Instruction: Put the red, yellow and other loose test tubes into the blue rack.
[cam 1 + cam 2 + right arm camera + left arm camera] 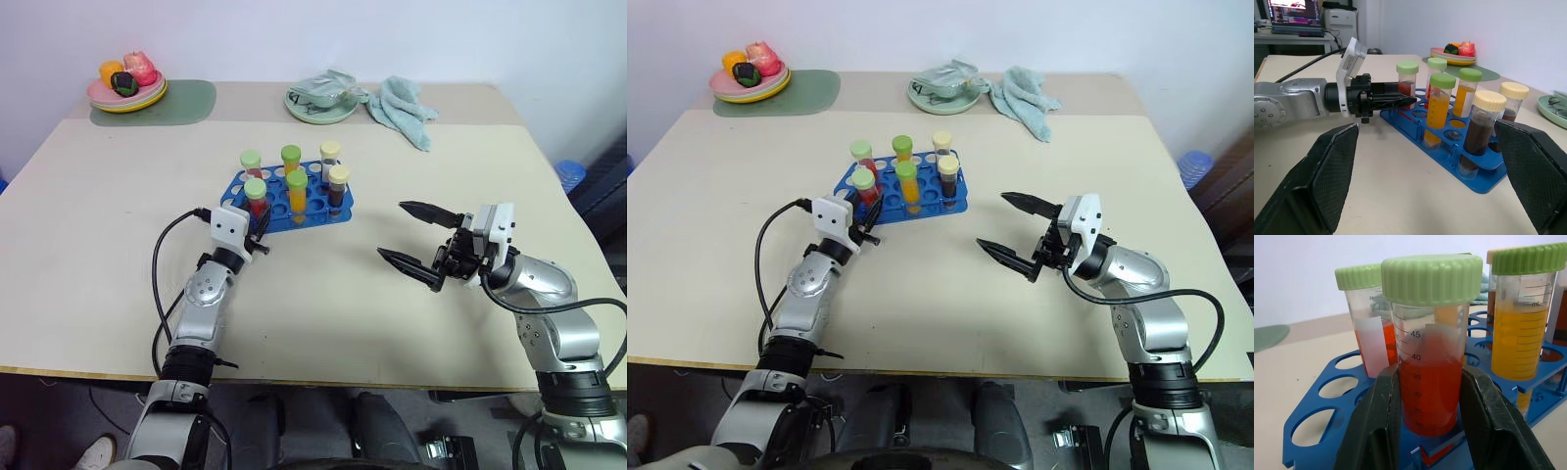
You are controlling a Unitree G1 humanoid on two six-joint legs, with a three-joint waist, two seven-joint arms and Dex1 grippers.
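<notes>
Releasing cleanly matters: left end effector (1427, 431) flanks the seated red tube (1430, 352), barely parted; back straight toward six o'clock from the blue rack (333, 208).

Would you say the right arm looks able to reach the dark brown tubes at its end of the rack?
Probably yes: the open right tool faces bare table toward the brown tubes in the blue rack.

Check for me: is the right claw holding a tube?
No: the right claw hangs wide open over bare table, apart from the blue rack.
</notes>
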